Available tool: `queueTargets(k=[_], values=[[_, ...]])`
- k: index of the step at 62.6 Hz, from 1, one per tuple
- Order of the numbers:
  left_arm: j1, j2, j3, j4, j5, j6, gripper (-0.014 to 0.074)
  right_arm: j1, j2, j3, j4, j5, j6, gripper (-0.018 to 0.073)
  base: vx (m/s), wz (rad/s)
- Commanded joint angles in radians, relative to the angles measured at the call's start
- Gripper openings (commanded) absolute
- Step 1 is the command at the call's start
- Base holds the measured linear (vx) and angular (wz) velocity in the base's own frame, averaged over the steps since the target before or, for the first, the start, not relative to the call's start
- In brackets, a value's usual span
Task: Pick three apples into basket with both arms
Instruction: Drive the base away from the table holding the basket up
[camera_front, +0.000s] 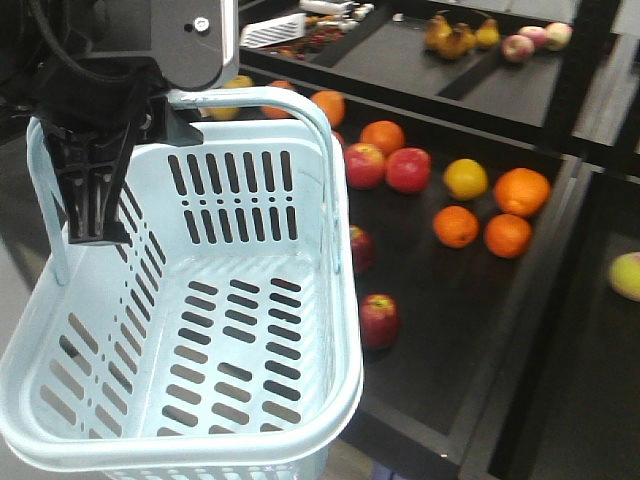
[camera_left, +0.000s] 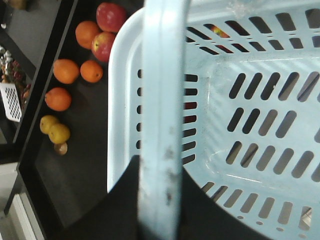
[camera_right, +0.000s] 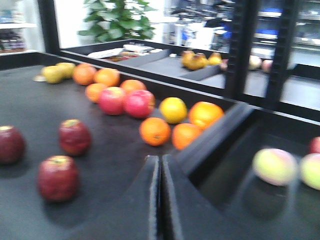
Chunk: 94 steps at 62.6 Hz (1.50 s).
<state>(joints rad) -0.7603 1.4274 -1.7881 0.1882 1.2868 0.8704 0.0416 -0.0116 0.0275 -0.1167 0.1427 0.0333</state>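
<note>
The right tool (camera_right: 160, 195) is low over the black tabletop (camera_right: 30, 100). Its two fingers are pressed together with nothing between them.

The left tool (camera_front: 97, 225) holds the basket (camera_front: 250, 430) up in the air. It looks like it is pinching the thin handle (camera_front: 300, 115), but the grip itself is hard to see. The handle runs right between its black fingers in the left wrist view. The basket has nothing in it.

The three dark red apples lie on the tabletop, not in the basket. The nearest apple (camera_right: 58, 177) is just left of the right tool. The second apple (camera_right: 75, 136) is a little behind it. The third apple (camera_right: 10, 144) sits at the left edge of the right wrist view. They are near each other but do not touch.

Farther back are two lighter red apples (camera_right: 125, 102), side by side and touching. Oranges (camera_right: 155, 131) lie beside them.
</note>
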Motion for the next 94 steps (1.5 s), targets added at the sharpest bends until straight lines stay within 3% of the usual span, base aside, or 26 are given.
queueTargets(k=[1,94], values=[[-0.005,-0.034,-0.033,0.01,-0.038,-0.015,-0.0007,-0.007,-0.014,0.014,-0.006,-0.077,-0.008,-0.0008,-0.1,0.52],[-0.005,-0.034,-0.033,0.01,-0.038,-0.015,-0.0007,-0.007,-0.014,0.014,-0.006,-0.077,-0.008,-0.0008,-0.02,0.4]])
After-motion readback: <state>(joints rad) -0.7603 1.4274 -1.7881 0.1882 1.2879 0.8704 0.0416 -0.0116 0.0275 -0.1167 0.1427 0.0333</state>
